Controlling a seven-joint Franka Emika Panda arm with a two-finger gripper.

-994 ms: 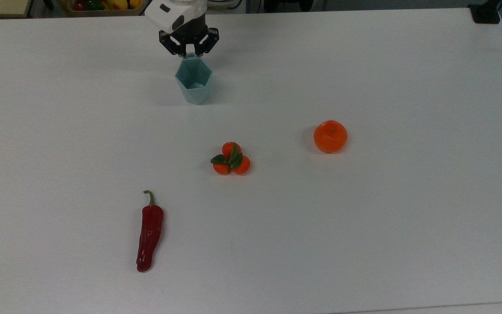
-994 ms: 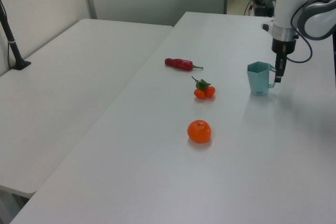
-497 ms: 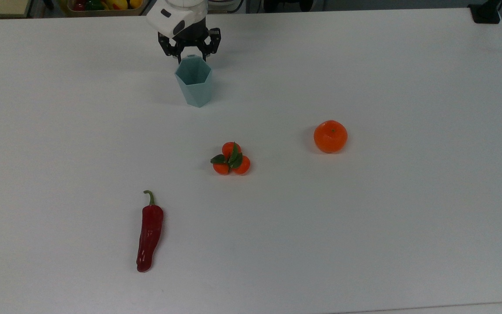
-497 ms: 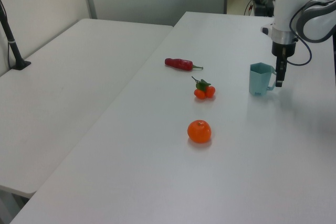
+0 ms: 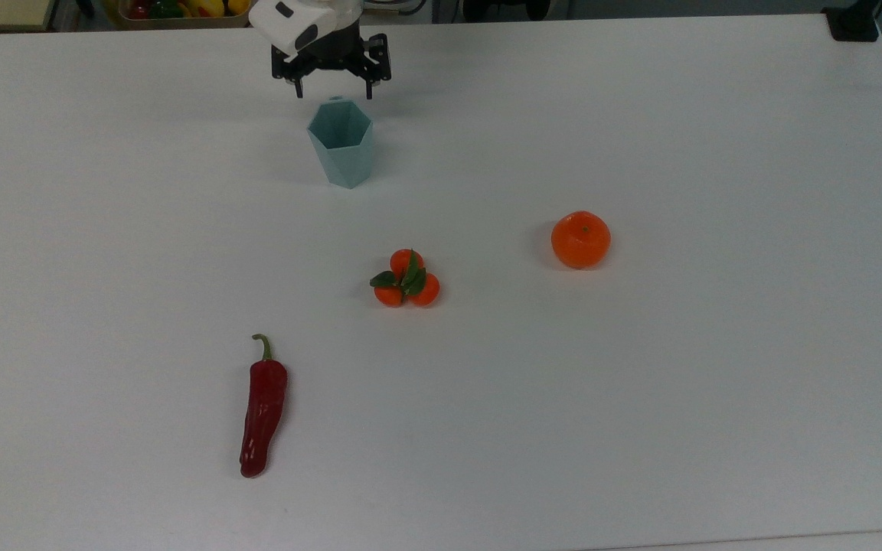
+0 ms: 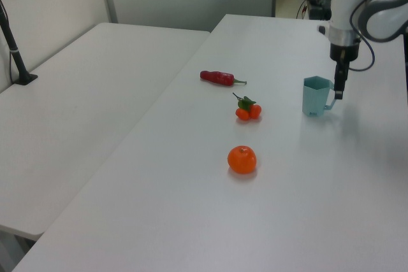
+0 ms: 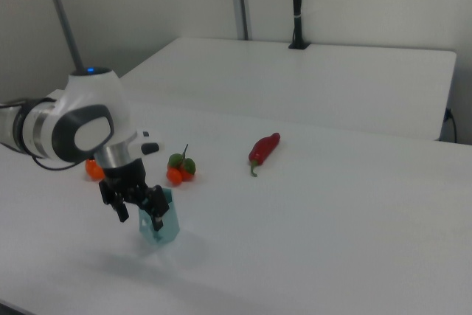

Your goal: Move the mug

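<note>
Teal mug [image 5: 341, 145] upright, gripper [image 5: 331, 96] above handle, fingers apart

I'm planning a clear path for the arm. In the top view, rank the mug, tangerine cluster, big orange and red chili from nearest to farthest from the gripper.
From the gripper:
1. Mug, just below it.
2. Tangerine cluster, mid-table.
3. Big orange, toward the top view's right.
4. Red chili, lower left.
</note>
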